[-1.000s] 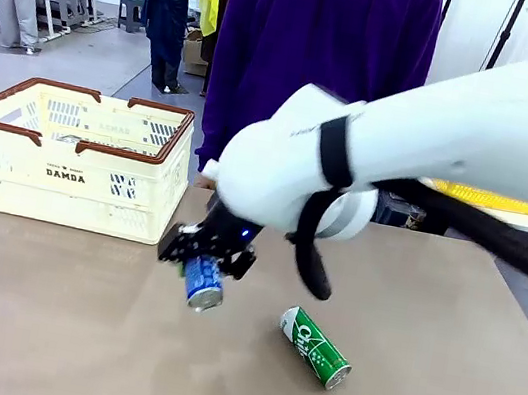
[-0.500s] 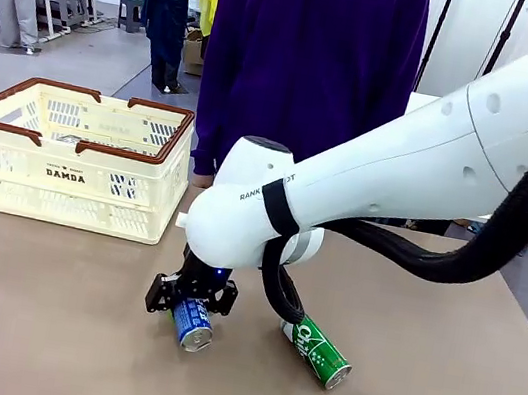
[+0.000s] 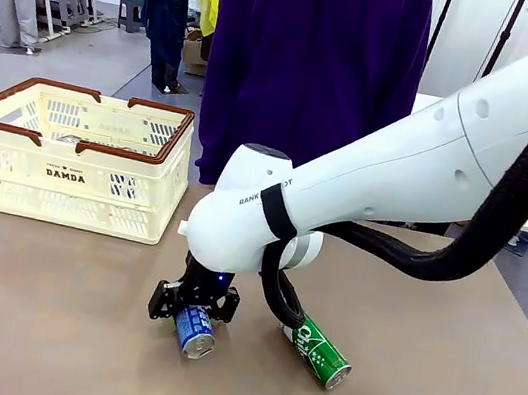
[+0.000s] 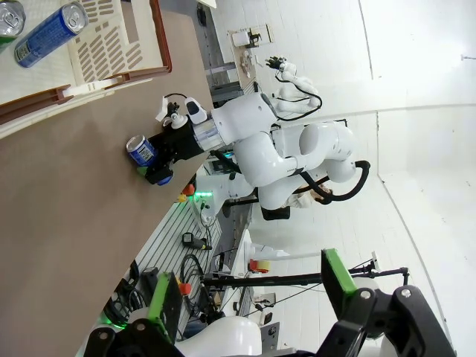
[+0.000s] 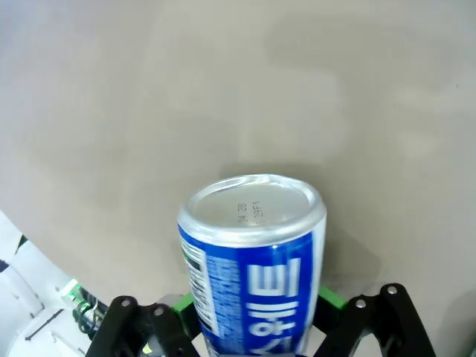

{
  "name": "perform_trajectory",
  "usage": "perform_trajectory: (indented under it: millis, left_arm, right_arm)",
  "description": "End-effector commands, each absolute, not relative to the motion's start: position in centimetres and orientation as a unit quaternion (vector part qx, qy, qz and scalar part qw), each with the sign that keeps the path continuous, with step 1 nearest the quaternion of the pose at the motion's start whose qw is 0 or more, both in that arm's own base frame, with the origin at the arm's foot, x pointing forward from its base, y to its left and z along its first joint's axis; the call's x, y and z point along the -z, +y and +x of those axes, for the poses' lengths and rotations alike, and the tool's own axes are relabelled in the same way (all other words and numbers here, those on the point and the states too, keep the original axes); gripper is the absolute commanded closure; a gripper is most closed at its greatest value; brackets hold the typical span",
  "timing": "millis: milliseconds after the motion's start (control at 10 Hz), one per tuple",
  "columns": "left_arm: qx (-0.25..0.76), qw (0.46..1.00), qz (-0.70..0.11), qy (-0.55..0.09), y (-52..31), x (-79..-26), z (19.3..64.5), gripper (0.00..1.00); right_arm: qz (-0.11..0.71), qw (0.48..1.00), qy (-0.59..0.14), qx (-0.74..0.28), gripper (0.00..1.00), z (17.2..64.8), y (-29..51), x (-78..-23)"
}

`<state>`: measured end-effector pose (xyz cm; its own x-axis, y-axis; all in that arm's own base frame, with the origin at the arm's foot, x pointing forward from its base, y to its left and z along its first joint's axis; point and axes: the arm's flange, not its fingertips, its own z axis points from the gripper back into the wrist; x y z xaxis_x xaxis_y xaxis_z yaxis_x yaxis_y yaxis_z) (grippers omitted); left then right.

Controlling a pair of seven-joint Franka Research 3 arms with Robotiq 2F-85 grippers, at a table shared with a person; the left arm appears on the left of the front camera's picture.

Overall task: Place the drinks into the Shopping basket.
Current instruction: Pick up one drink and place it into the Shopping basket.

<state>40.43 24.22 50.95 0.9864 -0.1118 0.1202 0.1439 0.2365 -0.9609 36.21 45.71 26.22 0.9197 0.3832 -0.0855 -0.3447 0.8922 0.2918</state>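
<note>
Grips the blue can [image 3: 194,331] in the right hand [image 3: 193,311], clamped on its sides, low by the table [image 3: 435,388], near the lying green can [image 3: 317,349]. Calls next, probably, for releasing it on the table.

The brown bench [image 3: 438,369] carries the cream Shopping basket [image 3: 13,181] at its far left corner. Near the middle the green can [image 3: 317,348] lies on its side. Close beside it, the right hand [image 3: 194,306] grips the blue can [image 3: 193,331] low at the surface; whether it touches is unclear.
</note>
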Motion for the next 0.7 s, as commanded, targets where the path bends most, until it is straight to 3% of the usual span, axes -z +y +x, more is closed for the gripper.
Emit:
perform_trajectory:
  millis: [0, 600]
  left_arm:
    - [0.080, 0.786, -0.613, -0.009, 24.94, -51.51, 40.19, 0.00]
    - [0.080, 0.786, -0.613, -0.009, 24.94, -51.51, 40.19, 0.00]
  right_arm:
    - [0.118, 0.972, 0.069, -0.193, 0.00, 36.21, 46.24, -25.83]
    - [0.115, 0.970, 0.044, -0.208, 0.00, 35.94, 45.94, -26.32]
